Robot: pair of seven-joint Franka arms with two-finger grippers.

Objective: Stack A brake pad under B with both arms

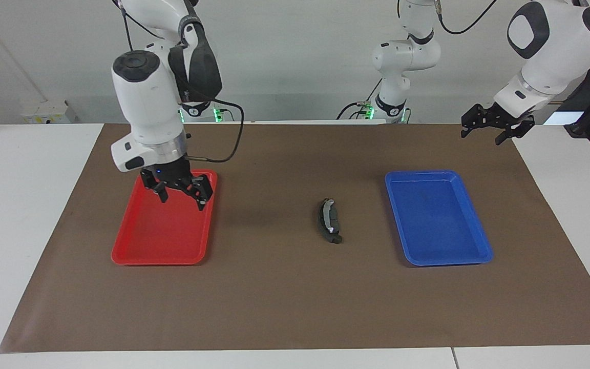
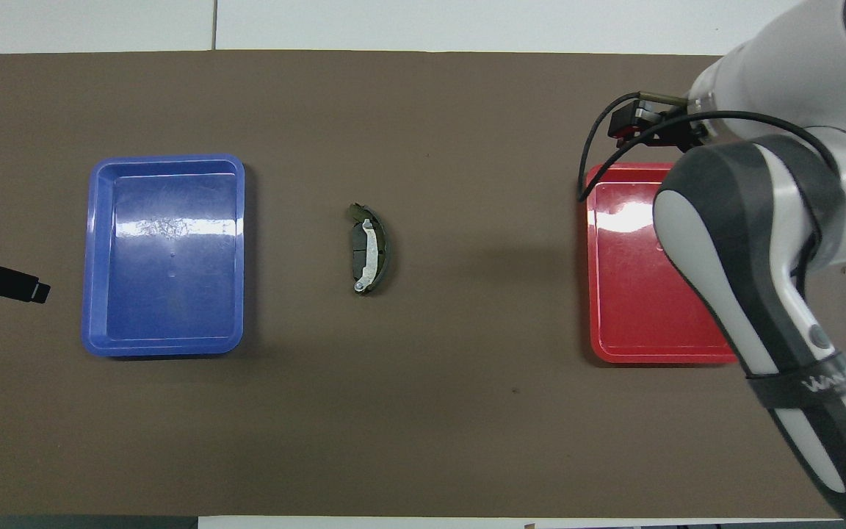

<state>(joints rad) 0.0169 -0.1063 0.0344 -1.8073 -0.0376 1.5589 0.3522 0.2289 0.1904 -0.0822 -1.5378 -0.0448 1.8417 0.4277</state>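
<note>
Black-fingered and empty, the right gripper [image 1: 182, 197] is hanging high over the robots' end of the shallow red plastic tray [image 1: 164, 251], its jaws standing wide apart. The left gripper [image 1: 497, 127] is waiting in the air over the edge of the brown paper mat [image 1: 285, 307] at the left arm's end of the table, fingers looking spread and holding nothing.

Between the red tray and the shallow blue plastic tray [image 1: 438, 246], B [image 1: 329, 221], the long black crescent with the silvery-grey band, is lying on the mat. It seems to be resting on A brake pad [image 2: 357, 253], the short plain dark-grey pad, which is showing only as a dark layer beside the band; how squarely the two are sitting cannot be told.

The likely risk is a curved piece perching on a shorter one. Any sideways brush from a passing finger could be sliding B off, or rocking it so that the pair is splitting apart. Keeping both grippers high and away looks safest.
</note>
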